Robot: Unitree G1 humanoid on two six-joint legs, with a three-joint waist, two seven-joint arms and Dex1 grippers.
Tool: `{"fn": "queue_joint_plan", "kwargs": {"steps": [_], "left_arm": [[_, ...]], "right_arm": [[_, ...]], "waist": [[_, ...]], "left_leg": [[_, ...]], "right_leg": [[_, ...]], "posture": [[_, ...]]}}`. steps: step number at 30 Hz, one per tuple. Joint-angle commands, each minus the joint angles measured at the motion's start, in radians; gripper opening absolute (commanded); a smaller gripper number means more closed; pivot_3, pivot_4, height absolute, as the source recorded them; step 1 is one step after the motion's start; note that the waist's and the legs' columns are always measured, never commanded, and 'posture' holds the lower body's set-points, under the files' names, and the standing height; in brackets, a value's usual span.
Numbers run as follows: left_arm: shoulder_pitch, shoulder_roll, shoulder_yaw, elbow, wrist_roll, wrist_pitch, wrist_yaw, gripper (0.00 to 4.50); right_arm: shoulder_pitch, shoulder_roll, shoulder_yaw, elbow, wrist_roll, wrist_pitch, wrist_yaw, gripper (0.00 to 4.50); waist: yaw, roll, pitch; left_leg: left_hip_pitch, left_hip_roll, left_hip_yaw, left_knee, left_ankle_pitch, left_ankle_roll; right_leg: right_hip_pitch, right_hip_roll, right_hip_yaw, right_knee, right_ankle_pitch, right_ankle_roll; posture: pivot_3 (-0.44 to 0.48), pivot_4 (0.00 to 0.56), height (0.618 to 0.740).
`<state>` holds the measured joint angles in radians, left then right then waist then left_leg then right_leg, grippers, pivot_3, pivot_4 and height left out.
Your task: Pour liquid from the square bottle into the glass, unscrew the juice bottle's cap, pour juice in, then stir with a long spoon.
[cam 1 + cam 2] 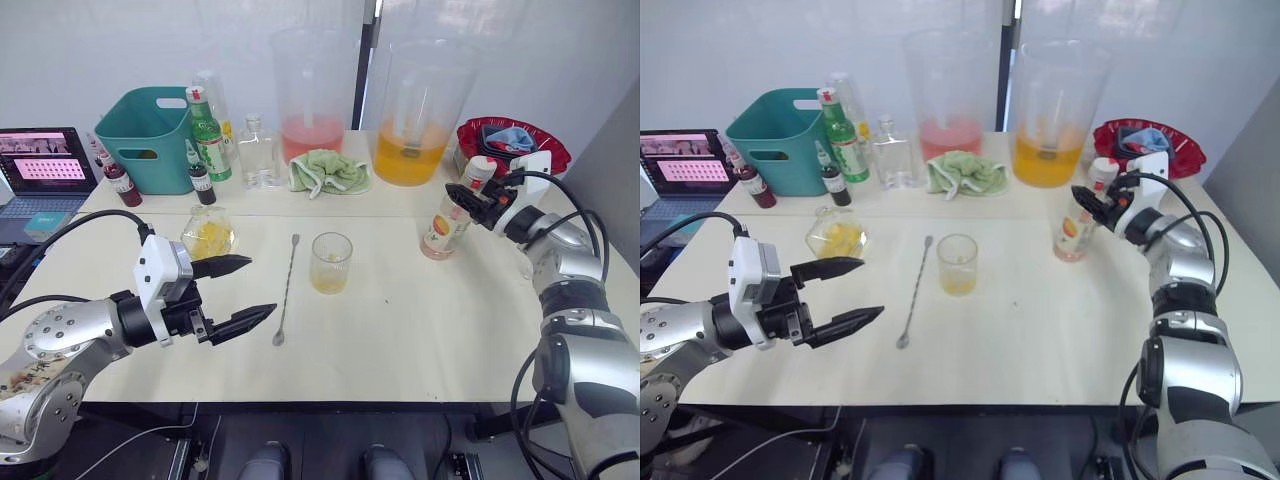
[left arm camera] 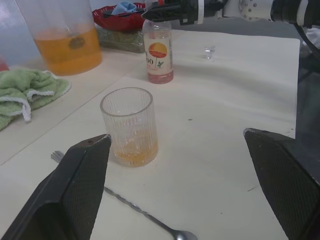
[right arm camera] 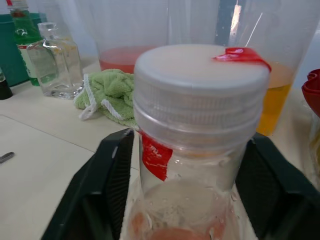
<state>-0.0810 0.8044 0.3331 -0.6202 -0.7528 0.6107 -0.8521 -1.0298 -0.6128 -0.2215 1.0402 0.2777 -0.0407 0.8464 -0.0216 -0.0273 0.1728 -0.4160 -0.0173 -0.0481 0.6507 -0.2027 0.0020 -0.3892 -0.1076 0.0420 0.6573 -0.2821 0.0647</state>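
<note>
The ribbed glass [image 1: 331, 262] stands mid-table with a little yellow liquid in its bottom. Just left of it lies the long spoon [image 1: 285, 290]. The square bottle [image 1: 208, 235], holding yellow liquid, sits further left. My left gripper [image 1: 260, 287] hovers open just in front of the square bottle and left of the spoon, pointing at the glass. To the right stands the juice bottle [image 1: 447, 215], orange label, white cap [image 3: 200, 70] on. My right gripper [image 1: 470, 200] is shut on its neck just under the cap, fingers [image 3: 112, 170] on both sides.
Along the back stand a teal basket [image 1: 150, 135], a green bottle [image 1: 208, 135], a clear glass bottle [image 1: 258, 150], two small dark bottles, a green cloth [image 1: 328, 172], and two large pitchers with red [image 1: 313, 100] and orange [image 1: 415, 115] liquid. A red bowl [image 1: 512, 140] sits far right, a laptop [image 1: 45, 165] far left.
</note>
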Motion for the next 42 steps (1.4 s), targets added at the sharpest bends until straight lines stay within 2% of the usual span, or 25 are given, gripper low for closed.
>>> {"fn": "queue_joint_plan", "kwargs": {"steps": [1, 3, 6, 9, 12, 17, 22, 24, 29, 34, 40, 42], "left_arm": [[-0.014, 0.018, 0.022, -0.016, 0.001, -0.033, -0.005, 4.5], [-0.027, 0.021, 0.01, 0.0, 0.013, -0.045, -0.013, 4.5], [-0.065, 0.024, -0.026, 0.043, 0.03, -0.066, -0.041, 4.5], [-0.113, 0.027, -0.064, 0.099, 0.042, -0.087, -0.085, 4.5], [-0.158, 0.024, -0.096, 0.152, 0.054, -0.104, -0.119, 4.5], [-0.237, -0.003, -0.18, 0.245, 0.11, -0.166, -0.169, 4.5], [-0.277, -0.015, -0.23, 0.29, 0.137, -0.197, -0.221, 4.5], [-0.281, -0.013, -0.242, 0.294, 0.149, -0.209, -0.236, 4.5], [-0.247, -0.005, -0.229, 0.259, 0.145, -0.21, -0.239, 4.5], [-0.211, 0.005, -0.205, 0.236, 0.137, -0.204, -0.233, 4.5], [-0.187, 0.004, -0.194, 0.228, 0.135, -0.203, -0.229, 4.5], [-0.186, 0.003, -0.194, 0.23, 0.135, -0.204, -0.229, 4.5]], "right_arm": [[-0.041, -0.02, -0.015, 0.015, -0.01, -0.047, 0.012, 1.6], [-0.036, -0.033, -0.015, 0.0, -0.008, -0.041, 0.039, 1.35], [-0.026, -0.053, -0.016, -0.079, 0.018, -0.001, 0.128, 1.35], [0.015, -0.082, -0.035, -0.283, 0.117, 0.165, 0.258, 1.35], [0.146, -0.121, -0.024, -0.586, 0.23, 0.364, 0.347, 1.35], [0.398, -0.111, -0.04, -1.11, 0.479, 0.653, 0.279, 1.35], [0.462, 0.002, 0.027, -1.378, 0.575, 0.759, 0.102, 1.35], [0.472, 0.044, 0.055, -1.434, 0.591, 0.767, 0.063, 1.35], [0.546, 0.144, 0.197, -1.515, 0.483, 0.679, 0.007, 1.35], [0.602, 0.159, 0.276, -1.493, 0.371, 0.569, 0.027, 1.35], [0.639, 0.168, 0.307, -1.438, 0.295, 0.48, 0.037, 1.35], [0.647, 0.165, 0.315, -1.435, 0.294, 0.478, 0.049, 2.38]], "waist": [[0.0, 0.0, 0.0], [0.001, 0.0, 0.0], [0.004, 0.001, 0.001], [0.004, 0.005, 0.003], [0.004, 0.006, 0.004], [0.007, 0.006, 0.004], [-0.004, 0.006, 0.004], [-0.003, 0.006, 0.004], [0.006, 0.005, 0.003], [0.009, 0.005, 0.004], [0.006, 0.005, 0.004], [0.006, 0.005, 0.004]], "left_leg": [[0.0, 0.0, 0.0, -0.001, 0.0, 0.0], [0.0, 0.0, 0.0, -0.001, 0.0, 0.0], [0.0, 0.0, 0.0, -0.001, 0.0, 0.0], [0.0, -0.001, 0.001, -0.002, 0.0, 0.0], [0.0, 0.0, 0.0, -0.003, 0.0, 0.0], [0.0, 0.0, -0.003, -0.006, 0.0, 0.0], [0.001, 0.0, -0.003, -0.005, 0.001, -0.001], [0.001, 0.0, -0.004, -0.005, 0.001, -0.001], [0.0, 0.0, -0.004, -0.005, 0.001, -0.001], [0.0, -0.001, -0.004, -0.004, 0.001, -0.002], [0.001, 0.0, -0.004, -0.005, 0.001, -0.002], [0.001, 0.0, -0.004, -0.005, 0.001, -0.002]], "right_leg": [[0.0, 0.0, 0.0, 0.0, 0.0, 0.0], [0.0, 0.0, 0.0, -0.001, 0.0, 0.0], [0.0, 0.0, 0.0, -0.001, 0.0, 0.0], [0.0, -0.001, 0.0, -0.001, 0.0, 0.0], [-0.001, -0.001, -0.001, -0.001, 0.0, 0.0], [-0.001, -0.001, -0.002, -0.001, 0.0, 0.0], [-0.002, 0.0, 0.0, -0.001, 0.0, 0.0], [-0.002, 0.0, 0.0, 0.0, 0.0, 0.0], [-0.002, 0.0, 0.0, 0.0, 0.0, 0.0], [-0.002, -0.001, -0.001, 0.0, 0.0, 0.0], [-0.002, 0.0, -0.001, 0.0, 0.0, 0.0], [-0.001, 0.0, -0.001, 0.0, 0.0, 0.0]], "posture": [[0.0, 0.15, 0.74], [0.0, 0.15, 0.74], [0.0, 0.15, 0.74], [0.0, 0.15, 0.74], [0.0, 0.15, 0.74], [0.0, 0.15, 0.74], [0.0, 0.15, 0.74], [0.0, 0.15, 0.74], [0.0, 0.15, 0.74], [0.0, 0.15, 0.74], [0.0, 0.15, 0.74], [0.0, 0.15, 0.74]]}}
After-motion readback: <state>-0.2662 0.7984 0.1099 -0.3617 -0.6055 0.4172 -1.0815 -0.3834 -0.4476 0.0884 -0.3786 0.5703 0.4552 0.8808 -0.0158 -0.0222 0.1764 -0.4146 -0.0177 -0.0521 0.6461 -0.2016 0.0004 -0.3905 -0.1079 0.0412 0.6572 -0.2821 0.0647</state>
